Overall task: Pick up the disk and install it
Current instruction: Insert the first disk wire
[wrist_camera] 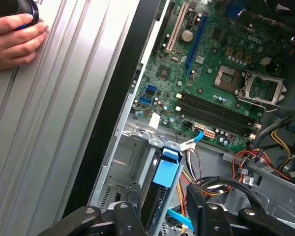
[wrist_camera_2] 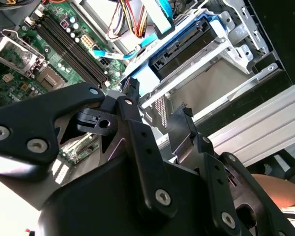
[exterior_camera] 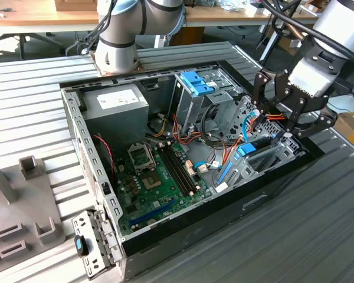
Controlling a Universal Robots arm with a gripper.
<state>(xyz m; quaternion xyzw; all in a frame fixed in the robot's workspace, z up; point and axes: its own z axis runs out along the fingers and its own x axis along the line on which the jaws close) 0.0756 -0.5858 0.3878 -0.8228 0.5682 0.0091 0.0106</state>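
Hovering empty and spread apart at the exterior view's right end of the computer case (exterior_camera: 165,236), the claw (exterior_camera: 275,121) hangs just above the disk (wrist_camera_2: 187,46) lying in its metal cage (wrist_camera_2: 236,54), where a crooked descent could snag the loose cables (wrist_camera: 243,160) nearby.

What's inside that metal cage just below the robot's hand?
The disk, black with a blue frame, lies in the cage below the open hand. Whatever lies beneath the disk is hidden.
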